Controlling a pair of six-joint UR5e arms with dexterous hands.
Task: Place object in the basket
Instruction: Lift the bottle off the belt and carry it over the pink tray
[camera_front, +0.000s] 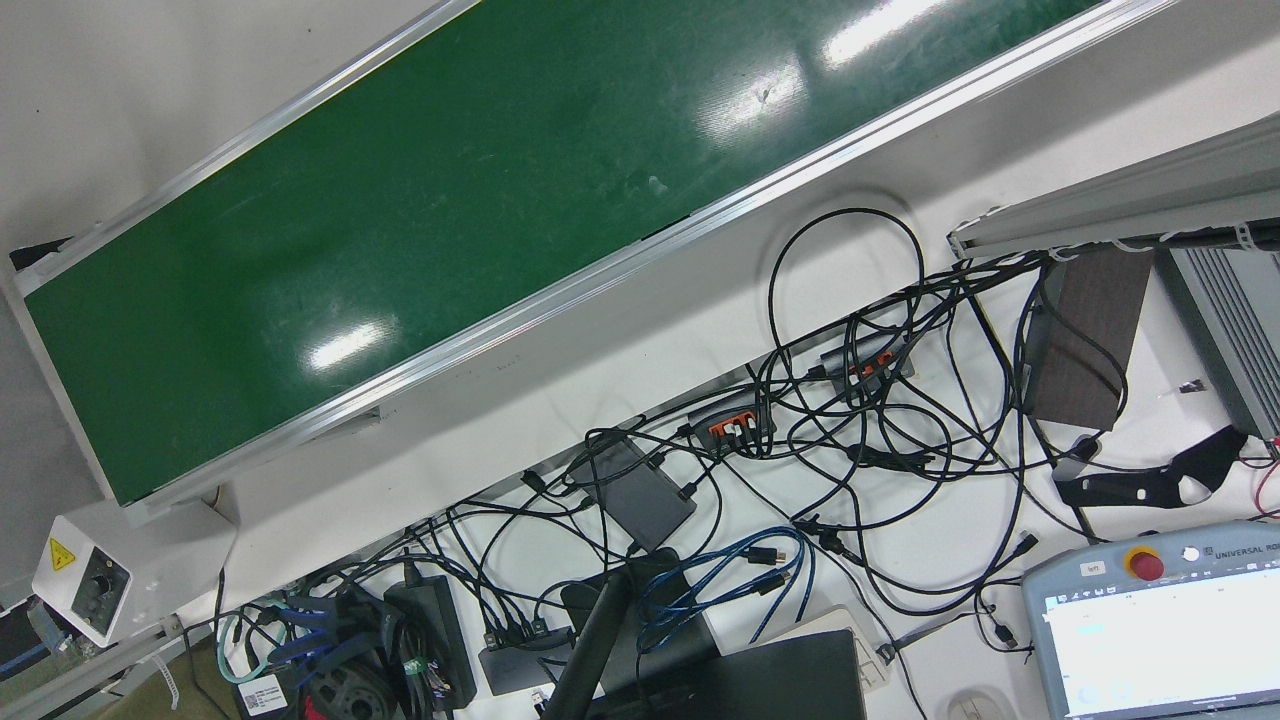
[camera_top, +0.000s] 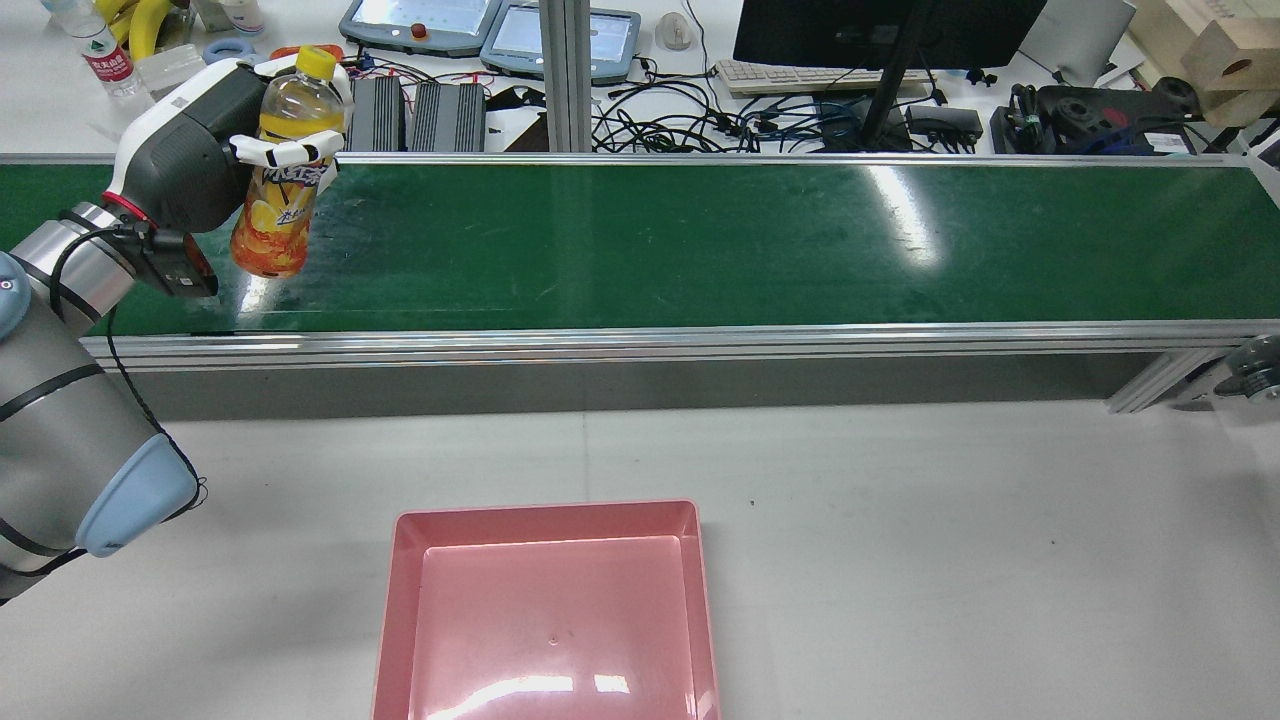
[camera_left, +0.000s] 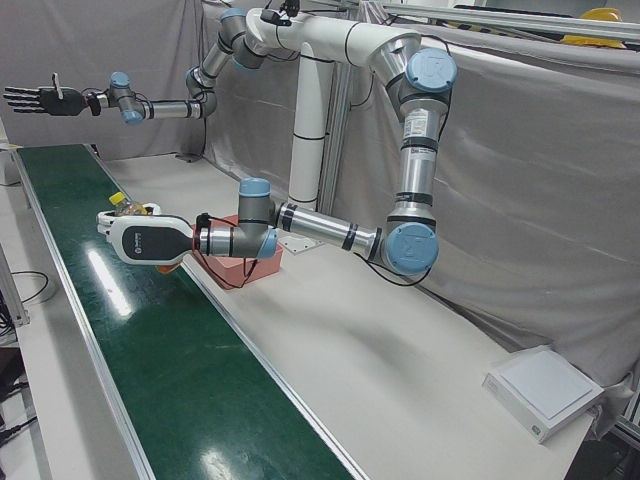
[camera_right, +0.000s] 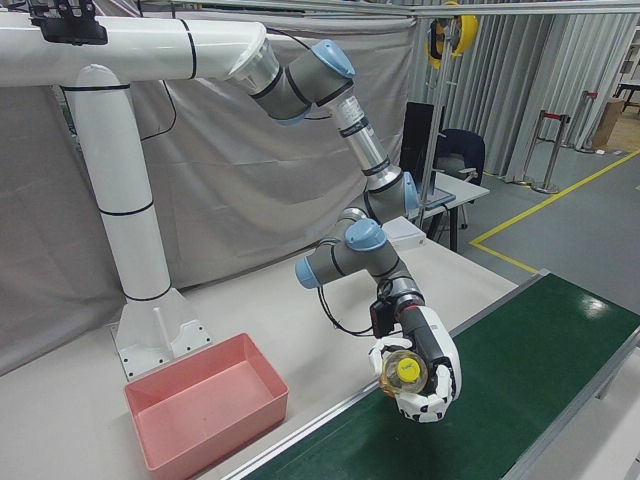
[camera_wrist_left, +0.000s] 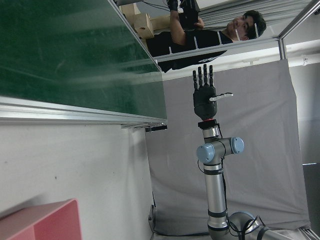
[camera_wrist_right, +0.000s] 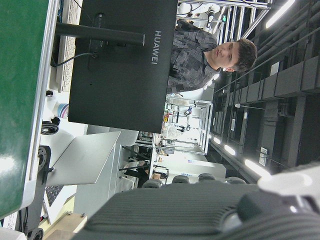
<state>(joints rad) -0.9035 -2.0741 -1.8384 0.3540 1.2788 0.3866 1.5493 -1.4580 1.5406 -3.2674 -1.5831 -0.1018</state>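
Note:
An orange drink bottle (camera_top: 282, 170) with a yellow cap hangs upright just above the far-left end of the green conveyor belt (camera_top: 700, 240). My left hand (camera_top: 200, 140) is shut on it, white fingers wrapped round its upper half. The right-front view shows the same left hand (camera_right: 418, 375) and the bottle's cap (camera_right: 407, 370) from above. The pink basket (camera_top: 545, 508) sits empty on the white table in front of the belt, to the right of the left arm. My right hand (camera_left: 40, 100) is raised in the air far beyond the belt's other end, open with fingers spread.
Behind the belt a desk carries a monitor (camera_top: 880, 30), tangled cables (camera_top: 700, 120), two teach pendants (camera_top: 420, 20), bananas and a water bottle (camera_top: 105, 55). A person (camera_wrist_left: 220, 30) stands beyond the belt. An aluminium rail (camera_top: 640, 345) edges the belt's near side.

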